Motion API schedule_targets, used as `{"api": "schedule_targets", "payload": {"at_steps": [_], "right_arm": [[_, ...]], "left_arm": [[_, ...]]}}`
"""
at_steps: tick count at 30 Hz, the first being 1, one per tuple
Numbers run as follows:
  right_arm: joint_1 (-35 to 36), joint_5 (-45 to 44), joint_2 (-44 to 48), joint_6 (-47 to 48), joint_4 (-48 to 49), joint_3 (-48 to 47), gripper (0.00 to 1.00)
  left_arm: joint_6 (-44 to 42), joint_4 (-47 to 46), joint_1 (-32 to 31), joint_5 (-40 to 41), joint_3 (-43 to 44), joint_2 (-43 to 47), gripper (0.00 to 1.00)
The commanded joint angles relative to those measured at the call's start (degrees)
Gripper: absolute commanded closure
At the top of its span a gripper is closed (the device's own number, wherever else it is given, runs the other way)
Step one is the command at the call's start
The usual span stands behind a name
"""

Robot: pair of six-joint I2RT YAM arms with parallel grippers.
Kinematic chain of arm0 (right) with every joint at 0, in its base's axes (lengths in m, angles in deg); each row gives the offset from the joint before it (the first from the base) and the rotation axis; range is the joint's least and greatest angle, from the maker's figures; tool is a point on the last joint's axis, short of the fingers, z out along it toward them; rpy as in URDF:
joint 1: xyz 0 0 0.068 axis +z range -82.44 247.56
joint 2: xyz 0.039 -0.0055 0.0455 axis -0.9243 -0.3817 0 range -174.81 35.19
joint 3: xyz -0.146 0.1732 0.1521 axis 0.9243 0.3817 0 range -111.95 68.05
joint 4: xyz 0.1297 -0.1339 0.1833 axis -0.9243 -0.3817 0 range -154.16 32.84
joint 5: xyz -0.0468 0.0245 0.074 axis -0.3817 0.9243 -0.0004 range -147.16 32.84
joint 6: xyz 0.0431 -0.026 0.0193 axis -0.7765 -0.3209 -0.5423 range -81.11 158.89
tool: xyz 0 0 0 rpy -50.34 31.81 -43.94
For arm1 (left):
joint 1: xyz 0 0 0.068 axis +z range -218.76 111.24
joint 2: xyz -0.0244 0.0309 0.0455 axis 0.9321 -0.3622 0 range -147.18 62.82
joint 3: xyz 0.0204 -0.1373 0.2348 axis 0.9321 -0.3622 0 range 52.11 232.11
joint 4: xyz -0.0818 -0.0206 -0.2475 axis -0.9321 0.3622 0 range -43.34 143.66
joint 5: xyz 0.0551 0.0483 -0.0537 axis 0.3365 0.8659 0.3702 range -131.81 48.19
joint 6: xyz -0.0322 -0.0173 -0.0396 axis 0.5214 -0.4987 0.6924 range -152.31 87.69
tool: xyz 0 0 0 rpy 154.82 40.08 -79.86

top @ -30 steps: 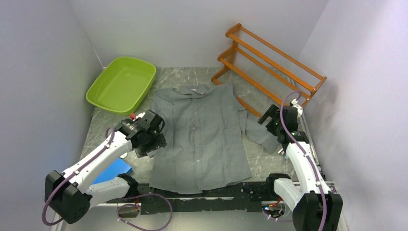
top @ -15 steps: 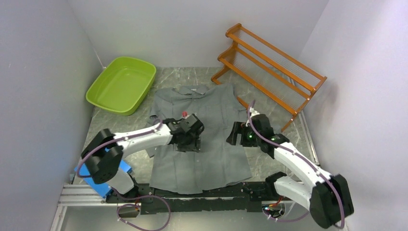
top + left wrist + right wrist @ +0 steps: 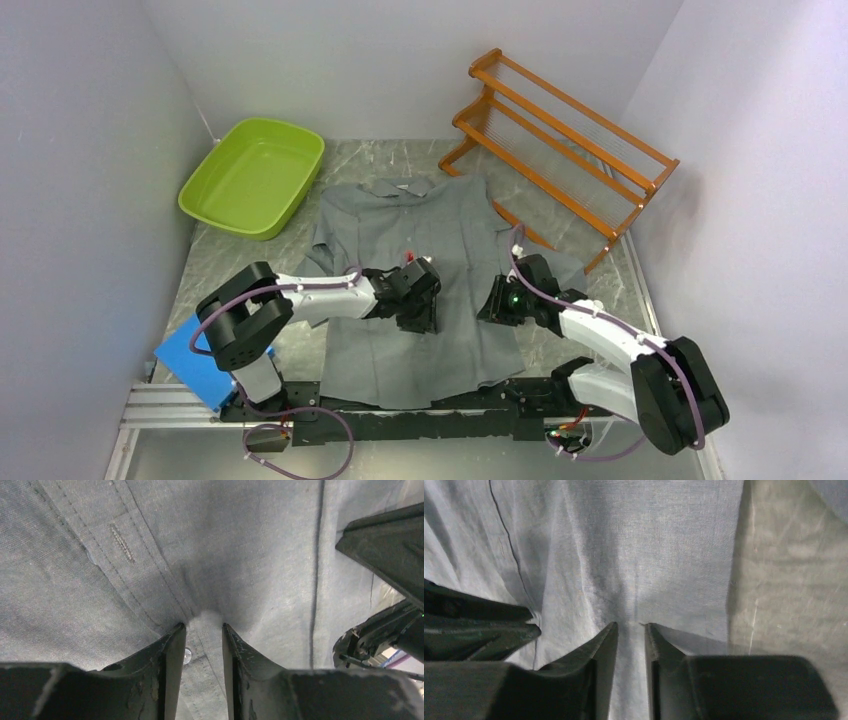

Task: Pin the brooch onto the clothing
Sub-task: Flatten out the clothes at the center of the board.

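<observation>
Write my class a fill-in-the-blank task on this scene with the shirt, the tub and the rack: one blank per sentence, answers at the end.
1. The left gripper and the right gripper each rest part open on the grey ____.
2. The tub at the far left of the table is ____.
3. The orange rack stands at the table's far ____ corner.
Missing words: shirt; green; right.

Left hand (image 3: pixel 203 626) swung in from the shirt's (image 3: pixel 440 220) left edge to its button placket. Right hand (image 3: pixel 630 624) left the rack (image 3: pixel 580 108) side for the right front panel. Both narrowed, each still part open on the cloth.
</observation>
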Motion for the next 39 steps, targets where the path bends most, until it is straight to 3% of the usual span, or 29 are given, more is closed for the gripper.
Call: {"api": "schedule_targets", "payload": {"at_steps": [1, 6, 11, 14, 20, 26, 31, 39], "right_arm": [[0.05, -1.13, 3.28, -7.05, -4.87, 3.37, 0.76], [-0.49, -6.95, 11.89, -12.09, -16.09, 3.96, 0.83], [-0.71, -10.69, 24.72, -14.68, -22.43, 3.77, 0.81], [-0.69, -9.96, 26.48, -12.35, -21.03, 2.32, 0.78], [-0.81, -6.18, 21.31, -6.53, -14.64, -2.62, 0.69], [-0.77, -3.21, 17.35, -4.07, -9.44, -3.79, 0.63], [-0.85, -0.9, 16.4, -3.49, -5.85, -2.74, 0.58], [-0.84, 1.01, 12.92, -0.07, -1.34, -4.82, 0.48]], "left_arm": [[4.22, 2.32, -3.82, -0.82, -4.05, 0.91, 0.62], [6.59, 3.21, -5.57, -1.18, -7.59, 4.31, 0.63], [5.44, 3.23, -5.97, -1.42, -7.85, 7.89, 0.58], [3.39, 3.56, -5.94, -1.15, -6.32, 10.44, 0.48], [-1.38, -1.98, -3.33, -3.7, -4.0, 15.63, 0.23], [-3.95, -6.64, 6.86, -11.34, -4.5, 18.58, 0.16], [-4.63, -7.48, 19.23, -16.68, -7.91, 23.12, 0.12], [-6.53, 1.23, 37.44, -18.04, -12.91, 34.7, 0.05]]}}
